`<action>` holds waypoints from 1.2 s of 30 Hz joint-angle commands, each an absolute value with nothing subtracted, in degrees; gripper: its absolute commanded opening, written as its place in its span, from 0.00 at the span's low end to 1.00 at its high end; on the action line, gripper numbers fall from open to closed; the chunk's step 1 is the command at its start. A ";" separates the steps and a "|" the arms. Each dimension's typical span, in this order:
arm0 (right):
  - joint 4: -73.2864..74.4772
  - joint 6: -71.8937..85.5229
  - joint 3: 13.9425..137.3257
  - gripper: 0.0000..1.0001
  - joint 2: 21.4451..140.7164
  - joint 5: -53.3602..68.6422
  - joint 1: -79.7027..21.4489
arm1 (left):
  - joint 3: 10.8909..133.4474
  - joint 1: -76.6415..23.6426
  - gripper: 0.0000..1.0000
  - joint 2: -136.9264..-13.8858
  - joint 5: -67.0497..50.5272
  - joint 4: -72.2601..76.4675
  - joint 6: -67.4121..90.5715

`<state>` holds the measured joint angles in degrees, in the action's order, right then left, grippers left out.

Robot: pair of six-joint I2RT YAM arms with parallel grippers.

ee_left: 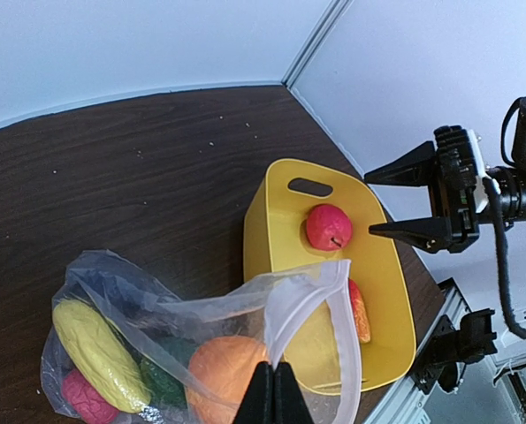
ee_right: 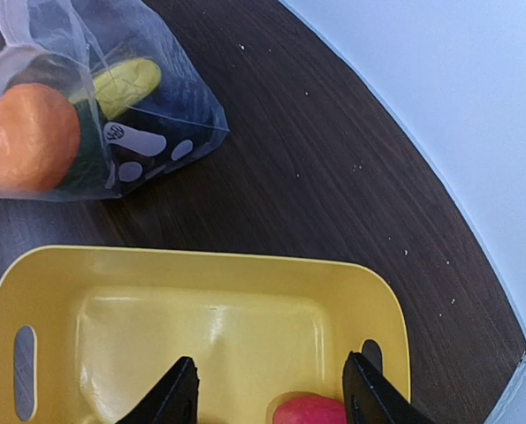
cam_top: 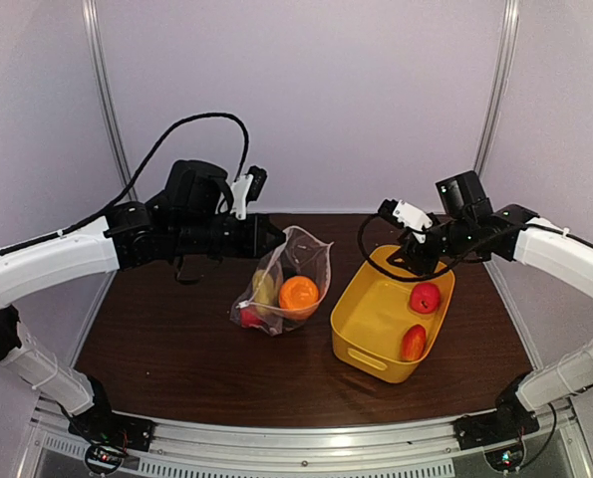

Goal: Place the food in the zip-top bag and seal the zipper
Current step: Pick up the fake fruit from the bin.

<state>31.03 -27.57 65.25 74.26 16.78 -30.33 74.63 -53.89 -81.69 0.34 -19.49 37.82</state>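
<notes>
The clear zip-top bag (cam_top: 284, 284) sits mid-table, its mouth lifted. My left gripper (cam_top: 274, 237) is shut on the bag's whitish zipper edge (ee_left: 285, 309) and holds it up. Inside the bag lie an orange fruit (cam_top: 298, 295), a yellow piece (ee_left: 95, 352), a green piece (ee_left: 167, 378) and a pink piece (ee_left: 86, 397). The yellow tub (cam_top: 366, 319) holds a red-pink fruit (cam_top: 426, 297) and an orange-red piece (cam_top: 413, 342). My right gripper (cam_top: 413, 261) is open and empty, hovering above the tub's far end, over the red-pink fruit (ee_right: 308, 412).
The dark wooden table (cam_top: 176, 339) is bounded by white walls at the back and sides. A metal rail (cam_top: 296, 438) runs along the near edge. The tub stands just right of the bag.
</notes>
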 commanded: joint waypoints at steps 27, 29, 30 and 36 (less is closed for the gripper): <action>47.49 -32.29 68.64 0.66 88.35 5.91 -22.63 | 72.75 -53.35 0.00 -82.74 -2.54 -16.51 37.15; 47.50 -31.96 68.56 0.67 89.19 4.92 -22.51 | 72.62 -53.31 0.00 -82.71 -2.64 -16.45 37.18; 47.54 -31.91 68.56 0.67 89.61 4.44 -22.44 | 72.48 -53.34 0.00 -82.64 -2.68 -16.49 37.18; 47.03 -31.14 68.29 0.68 91.01 1.67 -22.15 | 71.91 -53.33 0.00 -82.53 -2.75 -16.11 37.43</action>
